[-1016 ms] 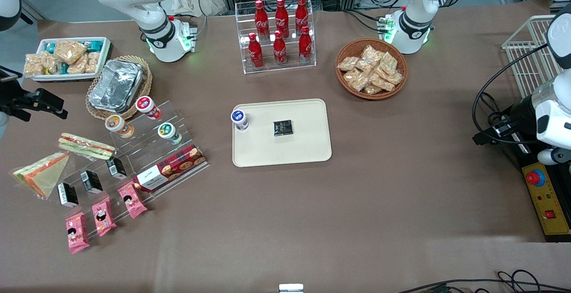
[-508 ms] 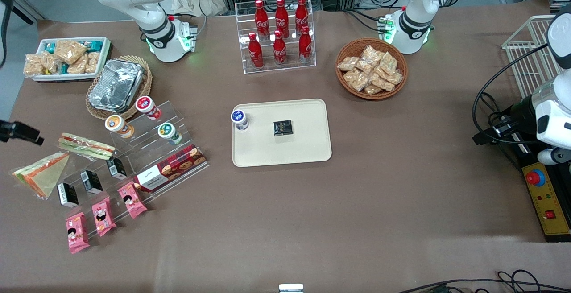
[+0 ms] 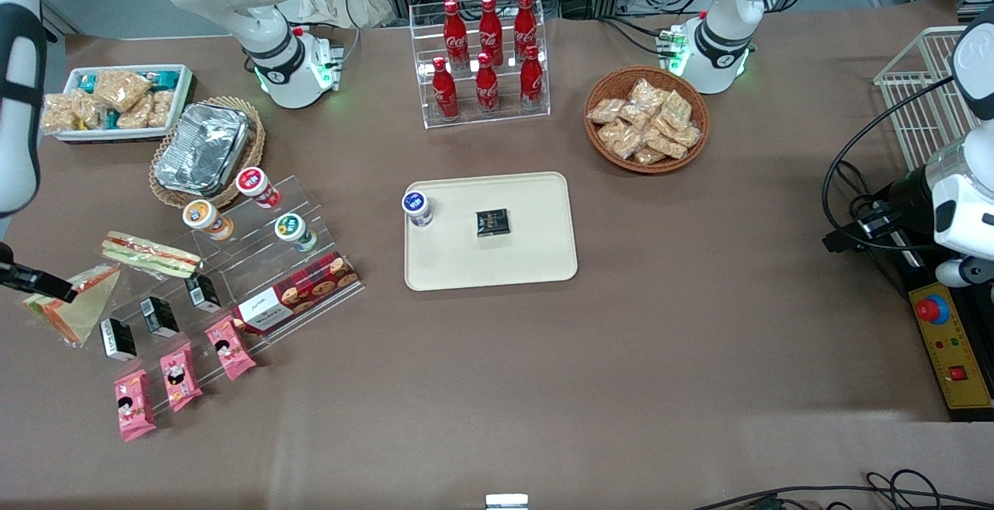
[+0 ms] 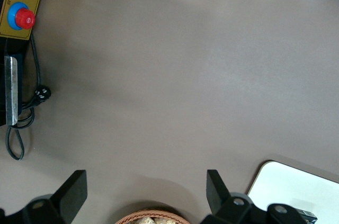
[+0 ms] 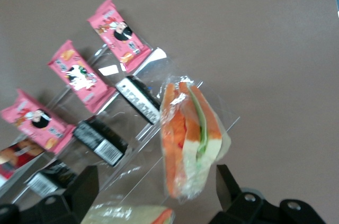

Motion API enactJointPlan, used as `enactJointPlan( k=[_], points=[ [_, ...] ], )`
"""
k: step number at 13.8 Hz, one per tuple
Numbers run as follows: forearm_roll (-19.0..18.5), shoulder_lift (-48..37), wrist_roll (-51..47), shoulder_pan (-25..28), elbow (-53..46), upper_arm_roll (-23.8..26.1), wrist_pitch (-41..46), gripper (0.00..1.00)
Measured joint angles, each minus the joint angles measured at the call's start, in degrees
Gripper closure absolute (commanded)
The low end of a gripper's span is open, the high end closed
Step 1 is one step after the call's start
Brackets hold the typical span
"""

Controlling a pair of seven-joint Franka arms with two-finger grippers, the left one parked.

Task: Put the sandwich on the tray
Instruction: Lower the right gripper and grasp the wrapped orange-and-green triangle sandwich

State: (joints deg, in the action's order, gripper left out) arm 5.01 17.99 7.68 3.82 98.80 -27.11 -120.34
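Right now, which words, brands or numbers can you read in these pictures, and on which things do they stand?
"Coca-Cola": white script on the red bottles in the clear rack.
Cookie box: white label, too blurred to read.
Pink snack packets: cartoon print only, text unreadable.
Small black boxes: barcodes, no legible digits.
Sandwich, under the open gripper: no label.
Tray: no text.

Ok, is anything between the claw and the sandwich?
No. The right wrist view shows the open claw directly above the sandwich, with nothing in the gap.
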Motion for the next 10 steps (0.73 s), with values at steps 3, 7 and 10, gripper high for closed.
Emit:
enactJointPlan(
  k=[3, 7, 10],
  points=[
    [0.0, 2.1, 0.0, 0.0, 0.0, -0.7, -1.7, 0.02],
    [0.0, 3.8, 0.0, 0.0, 0.4, -1.4, -3.6, 0.06],
    [0.0, 4.9, 0.0, 0.0, 0.4, -1.5, -4.2, 0.7]
  ],
)
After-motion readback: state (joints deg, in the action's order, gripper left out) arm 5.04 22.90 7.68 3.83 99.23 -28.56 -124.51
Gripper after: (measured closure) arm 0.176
